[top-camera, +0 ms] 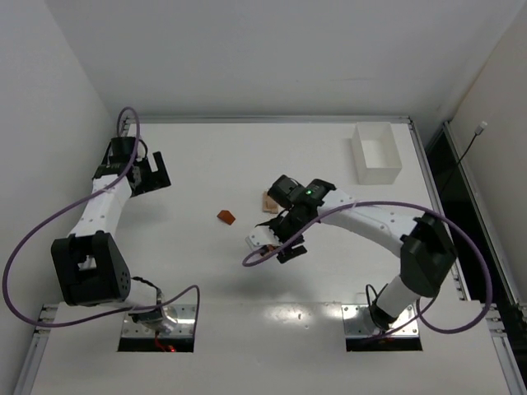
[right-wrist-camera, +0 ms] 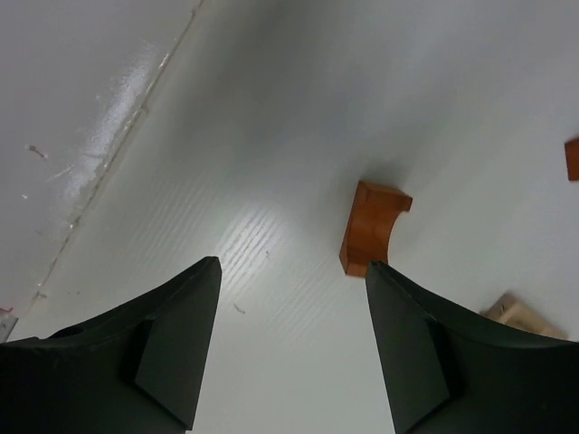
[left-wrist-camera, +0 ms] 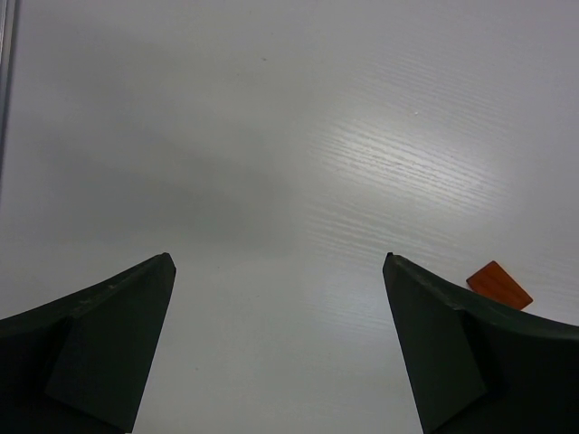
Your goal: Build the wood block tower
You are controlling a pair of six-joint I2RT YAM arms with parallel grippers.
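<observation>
Left gripper [left-wrist-camera: 280, 262] and right gripper [right-wrist-camera: 291, 267]: jaws open, empty. On the surface [right-wrist-camera: 271, 136], apart, lie one reddish-orange arch [right-wrist-camera: 371, 228], long axis running away from the right jaws, hollow facing right; one orange piece [right-wrist-camera: 573, 158]; one tan piece [right-wrist-camera: 523, 316].

A reddish-orange arch block [right-wrist-camera: 373, 228] and a pale tan block [right-wrist-camera: 520, 316] sit on a plain white table [top-camera: 206, 164]. The far-right box [top-camera: 376, 152] is white, the cables [top-camera: 137, 132] purple.

No readable text, labels, brands or numbers in any view. Nothing legible on wood blocks [top-camera: 226, 216], white box [top-camera: 377, 152] or surface [top-camera: 247, 156]. Green indicator light [top-camera: 310, 193] shows no characters.
</observation>
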